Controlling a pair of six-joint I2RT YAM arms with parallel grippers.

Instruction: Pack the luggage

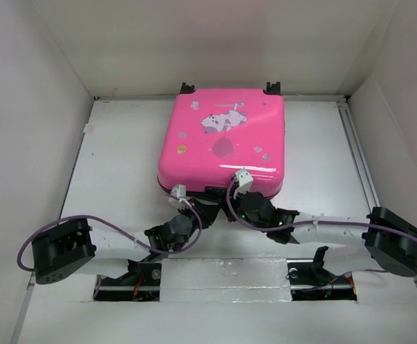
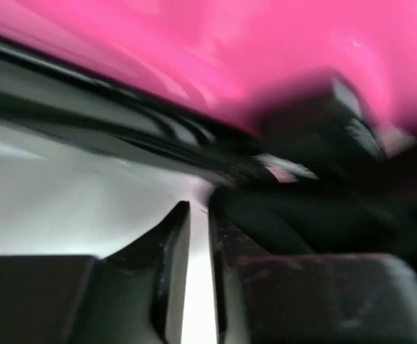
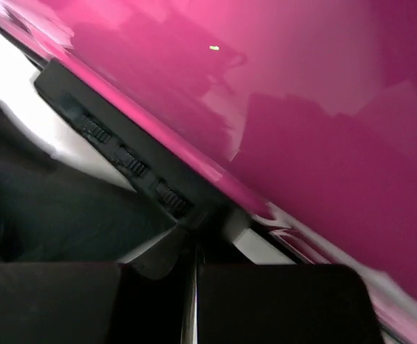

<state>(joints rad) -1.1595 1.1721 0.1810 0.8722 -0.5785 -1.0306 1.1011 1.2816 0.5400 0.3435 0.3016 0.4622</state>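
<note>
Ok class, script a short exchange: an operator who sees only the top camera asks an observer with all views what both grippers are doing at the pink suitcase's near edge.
Operator: Is the left gripper holding anything?
Observer: Nothing shows. Its wrist camera has a thin gap between the fingers, with bare table behind.
Operator: And the right gripper?
Observer: Shut, tips close to a black ribbed strip along the suitcase edge.

Left arm [image 1: 115, 247], right arm [image 1: 330, 231]: white links, blocky black joint housings. Grey-purple cable loops [image 1: 33, 244] at 8 and 4 o'clock. White wrist connectors [image 1: 243, 177]. Left gripper [image 2: 198, 210] matte black.
</note>
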